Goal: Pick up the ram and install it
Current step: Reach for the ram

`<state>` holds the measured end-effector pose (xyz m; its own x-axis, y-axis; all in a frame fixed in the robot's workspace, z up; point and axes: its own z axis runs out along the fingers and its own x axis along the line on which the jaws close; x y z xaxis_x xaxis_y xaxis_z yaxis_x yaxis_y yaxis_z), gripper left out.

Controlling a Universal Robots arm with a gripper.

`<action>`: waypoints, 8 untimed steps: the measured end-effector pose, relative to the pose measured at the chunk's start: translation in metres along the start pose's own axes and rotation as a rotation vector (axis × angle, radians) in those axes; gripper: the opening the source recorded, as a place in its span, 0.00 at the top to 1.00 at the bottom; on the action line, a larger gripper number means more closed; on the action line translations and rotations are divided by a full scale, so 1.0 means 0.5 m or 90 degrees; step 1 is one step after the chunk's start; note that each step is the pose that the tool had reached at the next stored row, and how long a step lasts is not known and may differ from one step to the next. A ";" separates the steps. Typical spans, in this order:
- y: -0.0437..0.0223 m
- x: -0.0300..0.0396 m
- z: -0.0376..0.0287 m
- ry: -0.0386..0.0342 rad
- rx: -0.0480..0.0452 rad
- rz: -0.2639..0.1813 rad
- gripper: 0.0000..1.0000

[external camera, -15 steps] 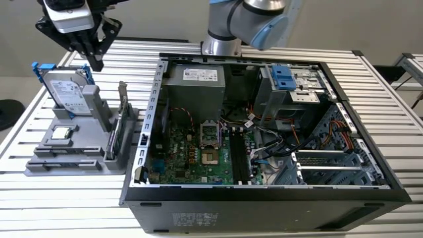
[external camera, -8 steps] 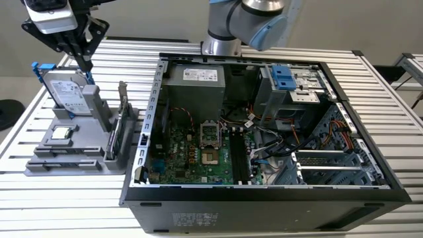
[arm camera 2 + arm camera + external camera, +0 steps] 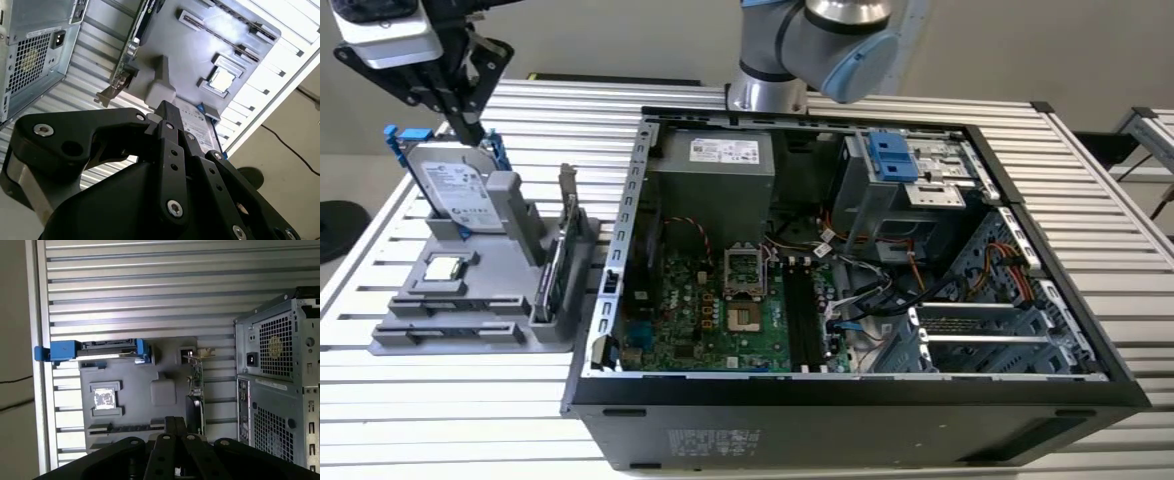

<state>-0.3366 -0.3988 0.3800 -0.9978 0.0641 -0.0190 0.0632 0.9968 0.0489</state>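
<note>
The ram (image 3: 127, 428) lies flat as a thin dark strip in a groove of the grey holder (image 3: 165, 390), near the holder's edge beyond the processor chip (image 3: 105, 399); in the second wrist view the ram (image 3: 225, 34) runs between two grey clips. My gripper (image 3: 470, 130) hangs above the holder's far end, just over the upright hard drive (image 3: 454, 185), and its fingers (image 3: 167, 107) are shut with nothing between them. The open computer case (image 3: 854, 260) stands to the exterior view's right, with long black slots (image 3: 803, 320) on its green motherboard (image 3: 707, 310).
A greenish card with a metal bracket (image 3: 554, 270) stands on edge in the holder beside the case wall. The hard drive sits in a blue frame (image 3: 92, 351). Cables (image 3: 881, 290), a power supply (image 3: 714, 185) and drive bays (image 3: 907, 170) crowd the case interior. Everything rests on a slatted metal table (image 3: 454, 400).
</note>
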 end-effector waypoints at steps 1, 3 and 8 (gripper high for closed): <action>0.000 0.004 0.000 0.0001 -0.0001 -0.002 1.00; -0.001 0.011 0.000 0.0004 -0.0002 -0.007 1.00; -0.001 0.025 0.000 0.0005 -0.0003 -0.011 1.00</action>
<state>-0.3492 -0.3986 0.3797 -0.9987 0.0476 -0.0190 0.0466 0.9977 0.0490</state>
